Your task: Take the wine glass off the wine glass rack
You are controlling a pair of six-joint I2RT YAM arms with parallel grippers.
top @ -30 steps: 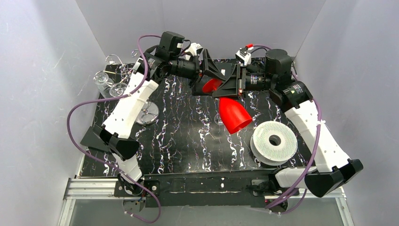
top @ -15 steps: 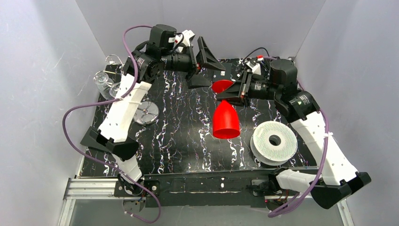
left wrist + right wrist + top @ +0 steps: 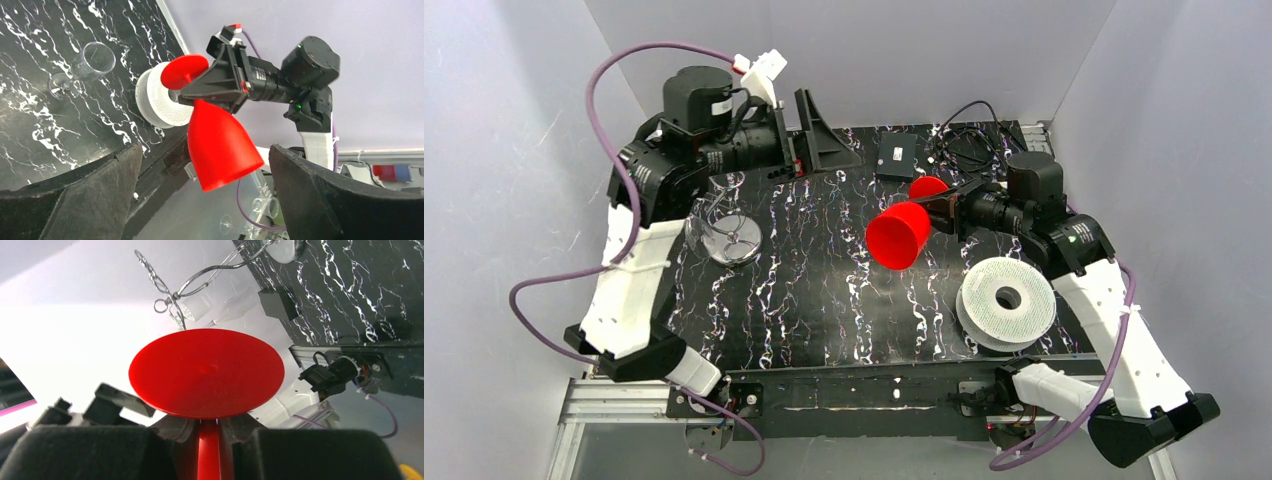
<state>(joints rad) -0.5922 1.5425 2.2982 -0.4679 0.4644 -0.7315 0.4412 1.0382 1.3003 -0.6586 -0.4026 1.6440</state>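
A red wine glass (image 3: 897, 235) hangs in the air over the middle of the table, tipped on its side with the bowl pointing left. My right gripper (image 3: 944, 207) is shut on its stem just under the round red foot (image 3: 206, 372). My left gripper (image 3: 824, 150) is open and empty at the back left, apart from the glass; in the left wrist view the red bowl (image 3: 220, 145) shows between its fingers. The wine glass rack (image 3: 729, 240), silver wire on a shiny round base, stands at the left, partly hidden by the left arm. Clear glasses (image 3: 200, 307) hang on it.
A white ridged spool (image 3: 1007, 300) lies at the right front. A clear glass (image 3: 90, 62) stands on the black marbled table beside the spool. A small black box (image 3: 894, 155) and cables (image 3: 969, 140) sit at the back. Grey walls close in three sides.
My left gripper has let go of the red glass and drawn back to the left. My right gripper has turned the glass, tipping the bowl leftward.
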